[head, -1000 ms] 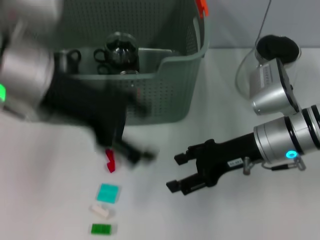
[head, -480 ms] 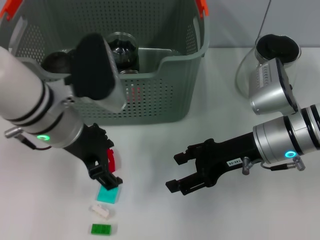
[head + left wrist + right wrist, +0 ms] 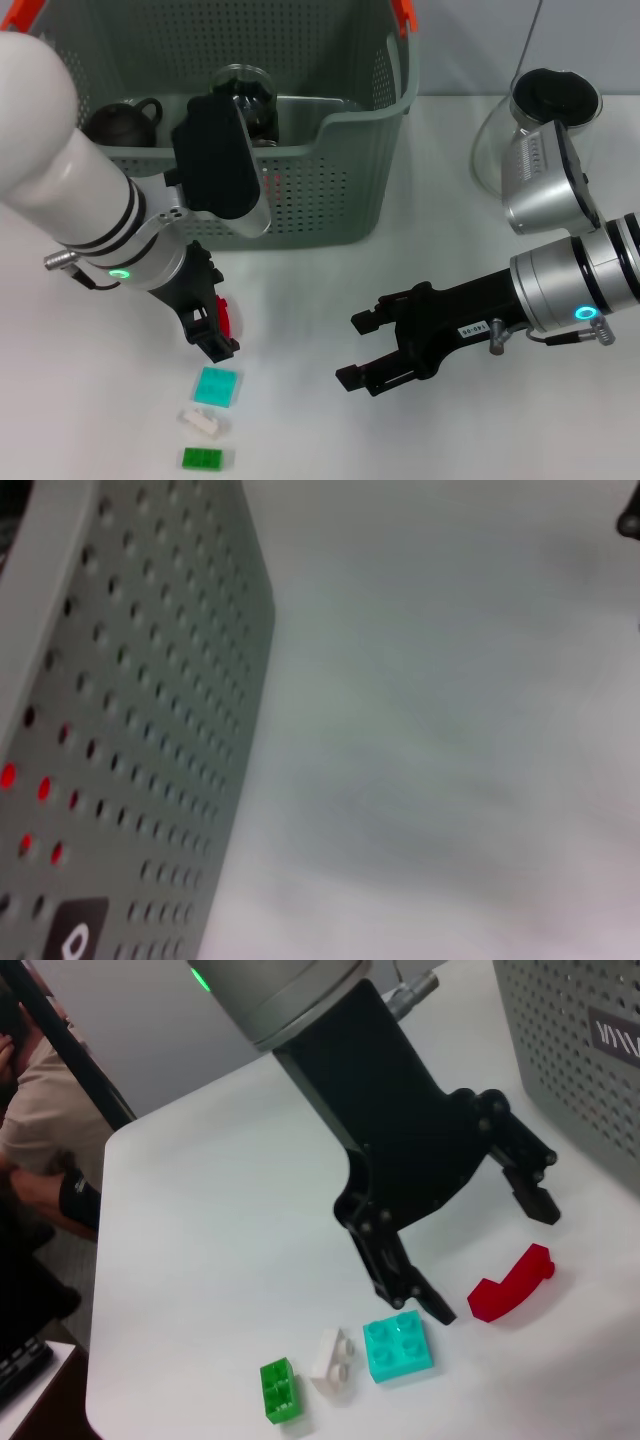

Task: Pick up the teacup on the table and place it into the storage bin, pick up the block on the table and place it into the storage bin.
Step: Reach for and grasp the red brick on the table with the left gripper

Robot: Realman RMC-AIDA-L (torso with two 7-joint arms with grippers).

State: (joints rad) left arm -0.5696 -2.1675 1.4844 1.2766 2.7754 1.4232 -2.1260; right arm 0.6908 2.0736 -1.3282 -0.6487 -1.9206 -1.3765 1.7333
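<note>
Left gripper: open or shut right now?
Open. The left gripper has its fingers spread above the red block, not touching it.

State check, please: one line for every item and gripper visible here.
left gripper: open, above red block
right gripper: open, empty
red block: on table, ungrasped
teal block: on table
white block: on table
green block: on table
storage bin: upright
teacup: inside the bin
</note>
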